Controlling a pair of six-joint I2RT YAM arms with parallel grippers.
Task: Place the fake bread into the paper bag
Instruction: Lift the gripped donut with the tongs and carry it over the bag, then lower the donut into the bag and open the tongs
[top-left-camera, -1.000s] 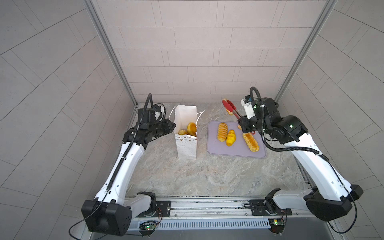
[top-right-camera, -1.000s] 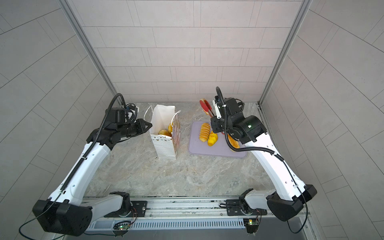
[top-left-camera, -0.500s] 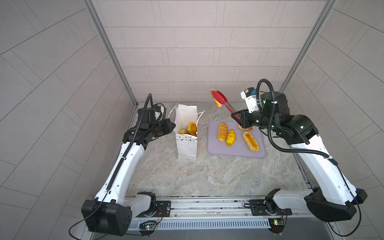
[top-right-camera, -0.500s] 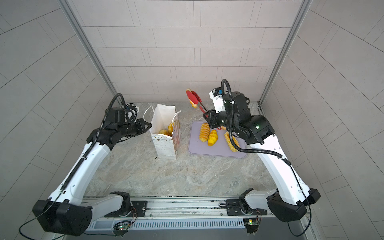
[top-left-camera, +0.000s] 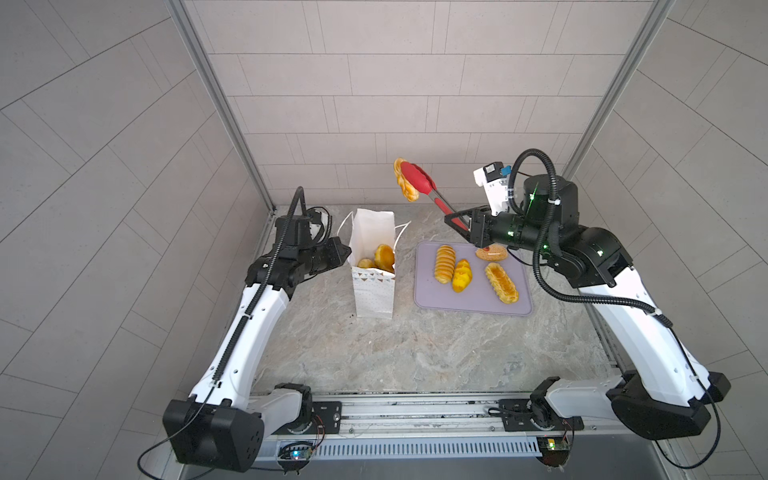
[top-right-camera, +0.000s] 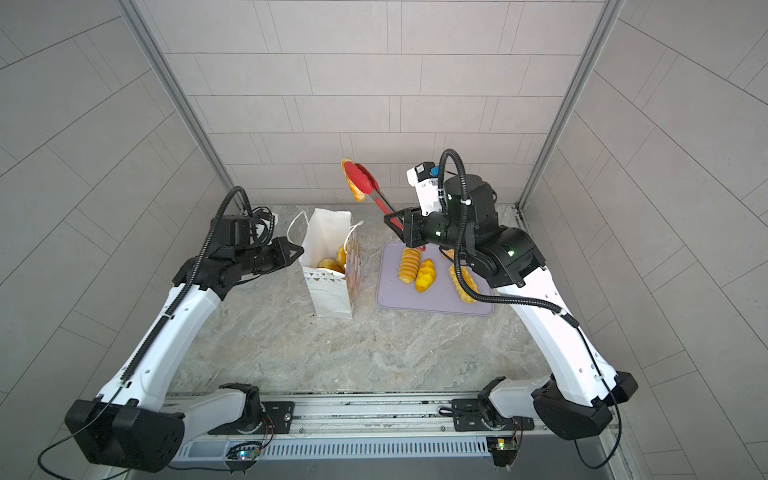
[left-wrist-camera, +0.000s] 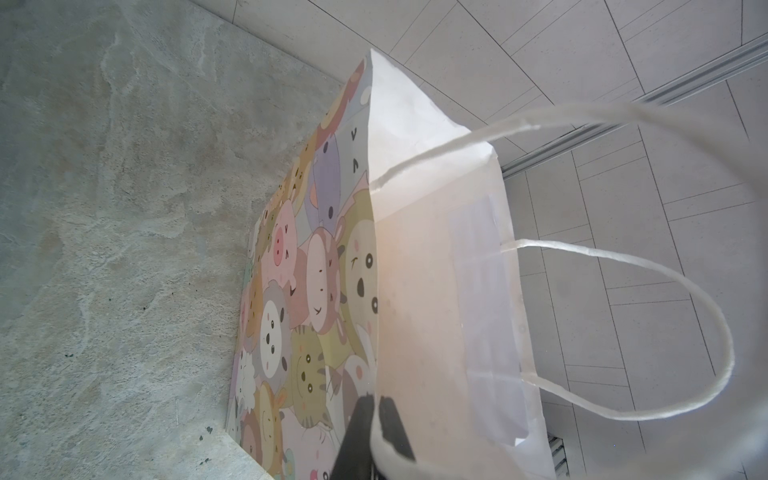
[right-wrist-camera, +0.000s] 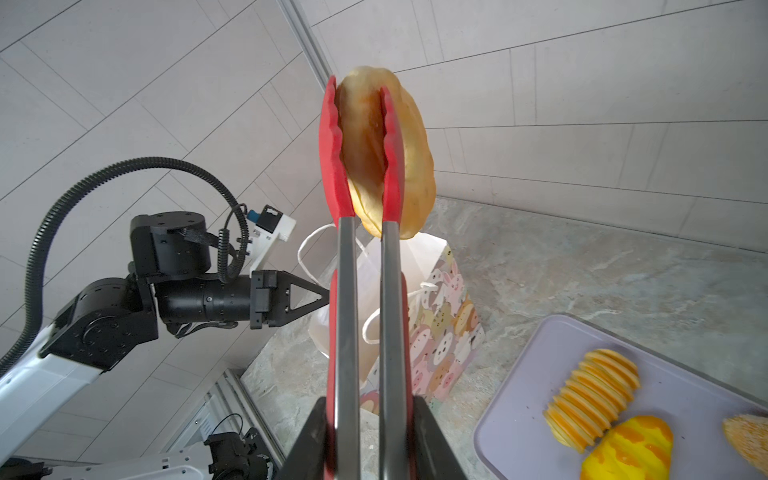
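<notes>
The right end effector (right-wrist-camera: 365, 440) was closed narrowly on the handles of the red-tipped tongs (top-left-camera: 419, 183). The tongs' tips pinched one flat fake bread (right-wrist-camera: 409, 145) across its middle, raised high above the surface (top-left-camera: 374, 353), up and to the right of the paper bag (top-left-camera: 372, 286). The left end effector (left-wrist-camera: 374, 405) was clamped on the bag's left rim, keeping its mouth open. Two breads (top-left-camera: 380, 257) lay inside the bag, and four more sat on the lilac tray (top-left-camera: 473, 305) at right. The held piece looked light, smooth and probably slippery, so a pinch across its middle seemed safest. The thin bag looked easy to tip.
</notes>
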